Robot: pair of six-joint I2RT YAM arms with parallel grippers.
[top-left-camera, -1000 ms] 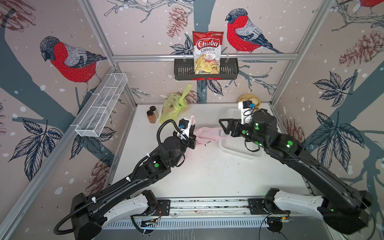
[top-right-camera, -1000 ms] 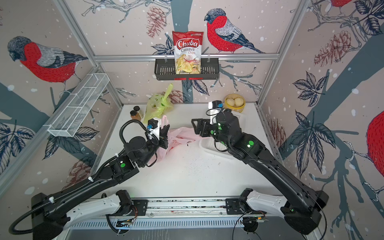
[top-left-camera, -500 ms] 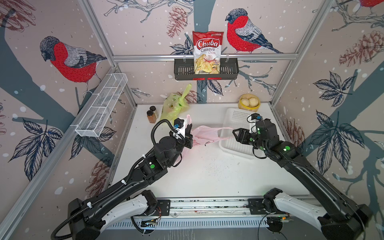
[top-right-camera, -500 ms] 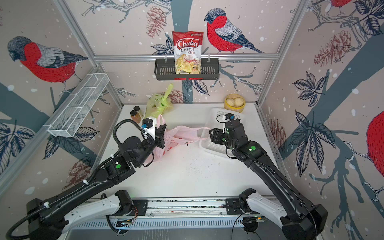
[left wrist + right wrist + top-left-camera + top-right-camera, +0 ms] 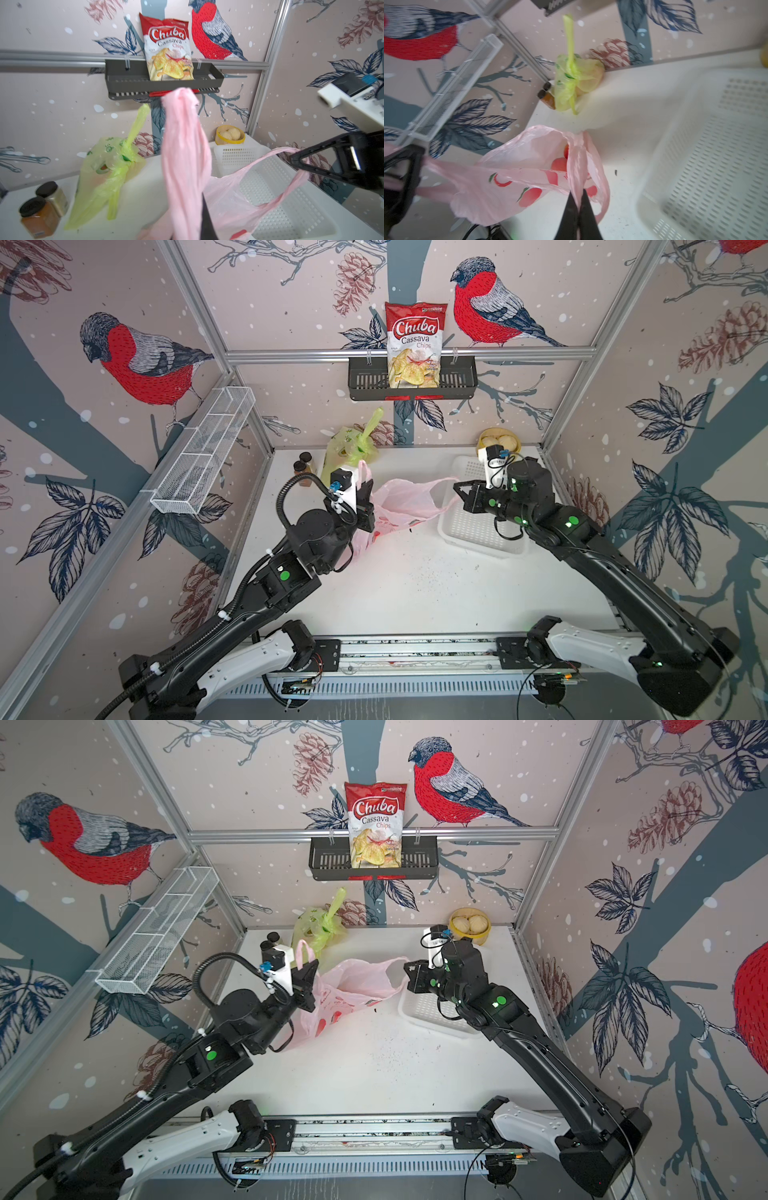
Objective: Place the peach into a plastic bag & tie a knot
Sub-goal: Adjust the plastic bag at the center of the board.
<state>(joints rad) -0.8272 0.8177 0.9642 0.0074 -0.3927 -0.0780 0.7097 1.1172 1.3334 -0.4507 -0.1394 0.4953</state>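
The left arm (image 5: 270,589) is reaching in from its base at the near left, elbow bent and forearm climbing toward the middle. Its wrist is tipping the left gripper (image 5: 366,494) upward and away. The jaws are pressing together on one handle of the pink bag (image 5: 405,499), and the left wrist view shows that handle running up past a dark finger (image 5: 206,220). The right arm (image 5: 623,585) is stretching in from the near right with its forearm raised, aiming the right gripper (image 5: 458,490) across toward the left one. Its jaws are pinching the bag's other handle between dark fingertips (image 5: 570,214). The two grippers are facing each other, well apart.
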